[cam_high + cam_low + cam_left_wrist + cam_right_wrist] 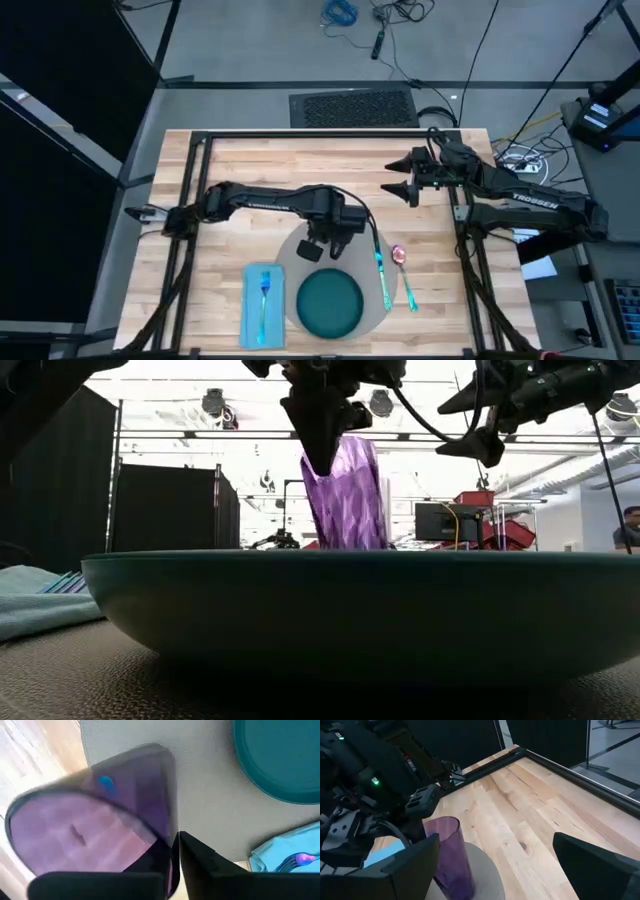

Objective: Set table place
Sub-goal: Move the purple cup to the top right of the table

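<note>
A placemat (383,312) is laid at the near edge of the bench (250,165), with a plate (330,303) set on it. A cup (310,247) is placed on the placemat behind the plate. A napkin (262,305) bearing a fork (265,296) is spread left of the plate; a knife (381,266) and a spoon (404,273) are laid to its right.

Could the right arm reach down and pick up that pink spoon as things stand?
Probably yes. The pink spoon lies bare on the table beside the grey placemat, on the right arm's side. The right tool hangs open above the table's far part, and the left tool, holding the purple cup, is clear of it.
</note>
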Robot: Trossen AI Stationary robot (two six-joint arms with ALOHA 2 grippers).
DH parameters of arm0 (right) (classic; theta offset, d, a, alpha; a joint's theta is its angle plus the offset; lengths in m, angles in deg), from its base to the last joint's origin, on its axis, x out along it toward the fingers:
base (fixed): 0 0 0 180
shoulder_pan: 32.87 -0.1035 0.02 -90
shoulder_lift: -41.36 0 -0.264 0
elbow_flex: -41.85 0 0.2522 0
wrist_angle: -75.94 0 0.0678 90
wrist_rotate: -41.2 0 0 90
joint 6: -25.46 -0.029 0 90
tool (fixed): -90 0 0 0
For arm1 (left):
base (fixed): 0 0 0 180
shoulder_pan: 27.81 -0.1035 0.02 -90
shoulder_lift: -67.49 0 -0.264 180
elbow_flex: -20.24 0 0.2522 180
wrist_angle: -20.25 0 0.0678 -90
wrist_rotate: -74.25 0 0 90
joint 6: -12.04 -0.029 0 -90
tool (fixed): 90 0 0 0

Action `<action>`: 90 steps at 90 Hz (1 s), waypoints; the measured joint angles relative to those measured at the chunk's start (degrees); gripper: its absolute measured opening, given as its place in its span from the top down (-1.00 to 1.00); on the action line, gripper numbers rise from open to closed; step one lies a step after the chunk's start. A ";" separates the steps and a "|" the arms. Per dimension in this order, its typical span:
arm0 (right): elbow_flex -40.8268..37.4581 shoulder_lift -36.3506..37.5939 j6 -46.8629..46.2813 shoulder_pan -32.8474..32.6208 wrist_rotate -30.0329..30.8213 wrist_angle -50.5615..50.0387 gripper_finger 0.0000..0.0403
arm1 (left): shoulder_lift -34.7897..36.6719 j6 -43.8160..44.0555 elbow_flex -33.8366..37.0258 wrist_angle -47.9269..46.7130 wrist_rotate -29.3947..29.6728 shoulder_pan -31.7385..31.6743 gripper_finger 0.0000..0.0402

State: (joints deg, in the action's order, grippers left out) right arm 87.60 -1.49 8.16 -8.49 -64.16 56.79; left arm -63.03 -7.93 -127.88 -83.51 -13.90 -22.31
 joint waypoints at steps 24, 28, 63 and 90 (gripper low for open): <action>0.00 0.00 0.00 0.01 -0.02 -0.02 -0.84 | 0.04 -0.02 -0.14 -0.07 6.07 0.26 0.52; 0.00 0.00 0.01 0.02 -0.02 -0.02 -0.84 | 0.04 -0.02 -0.51 0.01 6.60 0.32 0.50; 0.00 0.00 0.00 0.01 -0.02 -0.09 -0.84 | 2.66 0.13 -0.61 -0.02 7.06 2.14 0.48; 0.00 0.00 -1.39 -0.19 -0.47 -0.11 -0.84 | 9.06 2.94 -0.63 0.03 7.83 3.23 0.48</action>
State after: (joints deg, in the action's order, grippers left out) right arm 87.60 -1.49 6.77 -8.68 -64.63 56.68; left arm -53.97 -4.99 -128.52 -83.49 -6.07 -19.08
